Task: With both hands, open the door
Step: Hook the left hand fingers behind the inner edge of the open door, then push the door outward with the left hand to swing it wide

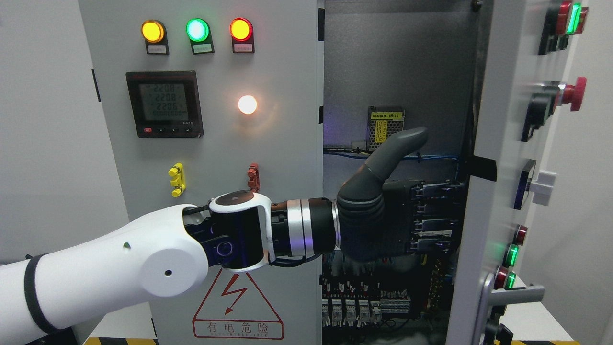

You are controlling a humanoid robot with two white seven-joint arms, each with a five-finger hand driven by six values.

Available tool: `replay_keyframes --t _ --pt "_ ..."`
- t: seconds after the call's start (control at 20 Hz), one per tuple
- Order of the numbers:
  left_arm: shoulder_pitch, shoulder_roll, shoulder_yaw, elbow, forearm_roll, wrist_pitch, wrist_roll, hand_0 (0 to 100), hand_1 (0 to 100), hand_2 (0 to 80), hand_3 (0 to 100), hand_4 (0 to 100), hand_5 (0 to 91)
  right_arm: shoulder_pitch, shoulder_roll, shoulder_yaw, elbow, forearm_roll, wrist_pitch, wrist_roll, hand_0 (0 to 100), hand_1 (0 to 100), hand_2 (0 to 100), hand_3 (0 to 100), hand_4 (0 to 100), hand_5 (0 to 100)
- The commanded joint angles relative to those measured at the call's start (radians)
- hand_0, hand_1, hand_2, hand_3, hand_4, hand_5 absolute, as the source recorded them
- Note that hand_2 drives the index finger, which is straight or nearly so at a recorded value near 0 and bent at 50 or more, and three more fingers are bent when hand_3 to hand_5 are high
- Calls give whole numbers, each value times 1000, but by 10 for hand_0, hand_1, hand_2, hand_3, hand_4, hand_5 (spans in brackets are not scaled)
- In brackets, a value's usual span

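Left hand [397, 215], dark grey with a black palm, reaches from a white arm [119, 263] that crosses the cabinet [282, 158] from the lower left. Its thumb points up and to the right; its fingers [438, 213] stretch flat toward the inner edge of the door [488, 158], touching or almost touching it, and they grip nothing.

That door, the cabinet's right one, stands swung open at the right, seen nearly edge-on, with red and green buttons, a red mushroom button [572, 93] and a grey handle [517, 292] on its outer face.

Left of the hand, the cabinet's closed front panel carries three lit lamps near its top: yellow [153, 31], green [197, 29] and red [241, 29]. Below them a black meter [164, 104] shows digits, roughly 220.8 and 228.5, and beside it a white lamp [247, 104] glows. At the bottom a red triangle sign [237, 309] with a lightning bolt reads 有电危险.

Inside the cabinet, above the thumb, a metal box has a yellow label [385, 122] reading 电源模块 (B1). Rows of breakers [354, 309] sit below the hand.
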Motion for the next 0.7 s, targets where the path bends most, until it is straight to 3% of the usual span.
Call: replay_keyframes --t 0.0,0.65 --pt "0 -113 21 33 3 0 13 0 0 0 0 31 0 0 0 1 0 0 0 1 107 0 0 0 0 0" --pt "-5 -237 67 35 -7 11 73 0 0 0 0 32 0 0 0 0 0 0 0 1 107 0 0 0 0 0"
